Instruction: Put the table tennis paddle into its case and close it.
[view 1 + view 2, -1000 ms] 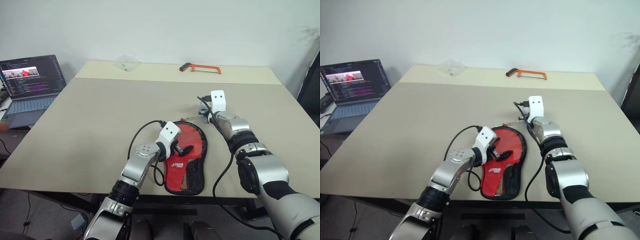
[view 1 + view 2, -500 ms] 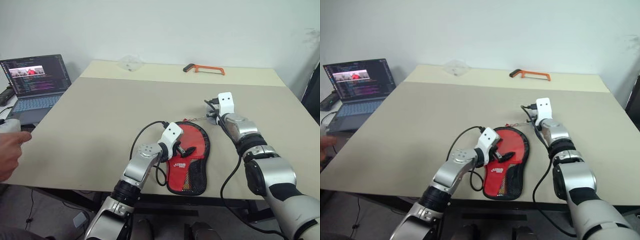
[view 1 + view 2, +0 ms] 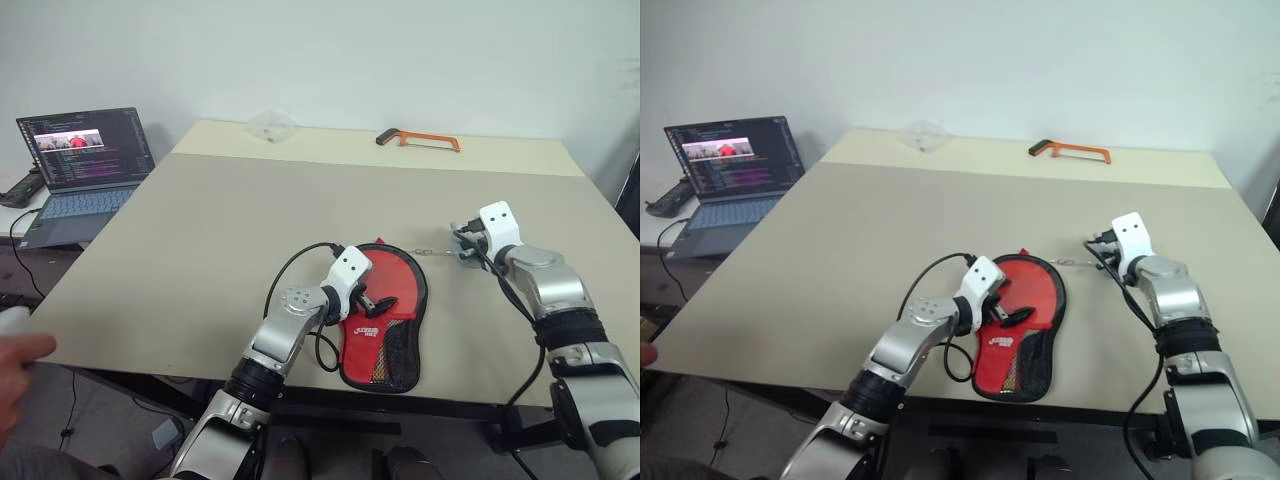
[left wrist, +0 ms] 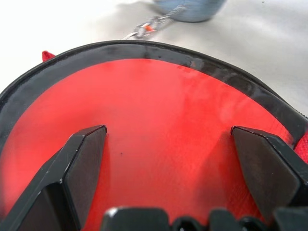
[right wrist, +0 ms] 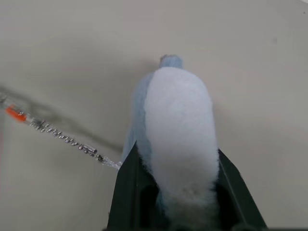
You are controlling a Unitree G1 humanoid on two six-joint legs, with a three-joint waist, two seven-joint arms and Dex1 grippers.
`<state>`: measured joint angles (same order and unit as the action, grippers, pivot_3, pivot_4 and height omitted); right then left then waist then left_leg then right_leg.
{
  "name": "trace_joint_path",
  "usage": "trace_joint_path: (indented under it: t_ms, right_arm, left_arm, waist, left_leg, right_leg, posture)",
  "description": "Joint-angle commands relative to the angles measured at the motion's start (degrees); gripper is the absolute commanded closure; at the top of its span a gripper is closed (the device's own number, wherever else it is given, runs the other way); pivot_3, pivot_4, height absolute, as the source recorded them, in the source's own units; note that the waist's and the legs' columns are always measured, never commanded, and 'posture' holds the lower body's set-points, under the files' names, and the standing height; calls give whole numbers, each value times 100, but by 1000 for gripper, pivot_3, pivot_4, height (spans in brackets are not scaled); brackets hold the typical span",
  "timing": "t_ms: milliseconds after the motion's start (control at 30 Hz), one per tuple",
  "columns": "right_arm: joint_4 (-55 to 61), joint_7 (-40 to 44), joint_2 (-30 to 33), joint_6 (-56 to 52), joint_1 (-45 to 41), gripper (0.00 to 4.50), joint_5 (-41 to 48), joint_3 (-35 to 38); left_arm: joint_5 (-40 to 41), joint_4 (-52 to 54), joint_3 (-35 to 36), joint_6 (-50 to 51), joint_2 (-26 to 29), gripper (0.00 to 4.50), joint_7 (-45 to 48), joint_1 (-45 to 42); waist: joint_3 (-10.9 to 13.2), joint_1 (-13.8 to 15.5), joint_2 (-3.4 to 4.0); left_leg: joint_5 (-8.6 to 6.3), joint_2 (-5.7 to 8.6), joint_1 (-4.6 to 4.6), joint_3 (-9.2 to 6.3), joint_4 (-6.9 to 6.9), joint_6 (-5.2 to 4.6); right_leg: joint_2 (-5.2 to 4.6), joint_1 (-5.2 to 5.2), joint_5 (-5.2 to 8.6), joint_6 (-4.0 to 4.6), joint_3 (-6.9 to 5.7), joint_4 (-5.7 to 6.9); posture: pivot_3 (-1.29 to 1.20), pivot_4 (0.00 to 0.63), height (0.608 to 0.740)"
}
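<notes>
The right gripper (image 5: 166,192) is clamping a fluffy blue-and-white plush charm whose thin chain (image 3: 432,254) is running back to the case (image 3: 385,315). The left gripper (image 4: 178,163) is pressing with fingers spread on the case's red side, which is lying flat near the table's (image 3: 200,230) front edge. I cannot tell where the paddle is — presumably inside — so closing looks nearly done.
</notes>
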<state>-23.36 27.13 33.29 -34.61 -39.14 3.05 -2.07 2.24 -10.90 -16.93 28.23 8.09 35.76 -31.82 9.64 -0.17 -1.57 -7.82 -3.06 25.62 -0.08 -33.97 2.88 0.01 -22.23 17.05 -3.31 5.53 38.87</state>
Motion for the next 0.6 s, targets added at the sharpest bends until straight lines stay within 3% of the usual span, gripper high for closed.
trace_joint_path:
  t_ms: [33,267,600]
  right_arm:
    - [826,479,532,-532,470,4089,-65,-94]
    - [2393,1862,1675,-840,1402,4110,202,-328]
    - [3591,3191,2700,-48,2382,4112,422,-463]
  left_arm:
    - [-70,-322,-99,141,76,0,44,139]
    - [-86,-500,-134,63,53,0,107,30]
    - [-136,-603,-292,-10,-7,0,194,-16]
  waist:
    - [-3,1,5]
    - [-7,5,10]
    - [-9,8,11]
  left_leg:
    - [0,5,0,1,0,0]
    - [-1,45,3,0,-2,-1]
    - [-2,49,0,0,-7,-1]
  right_leg:
    - [-5,0,1,-1,2,0]
    - [-47,7,20,-38,0,-5]
    - [-53,16,25,-34,-2,-16]
  posture:
    - [0,150,740]
    - [0,150,740]
    - [0,150,740]
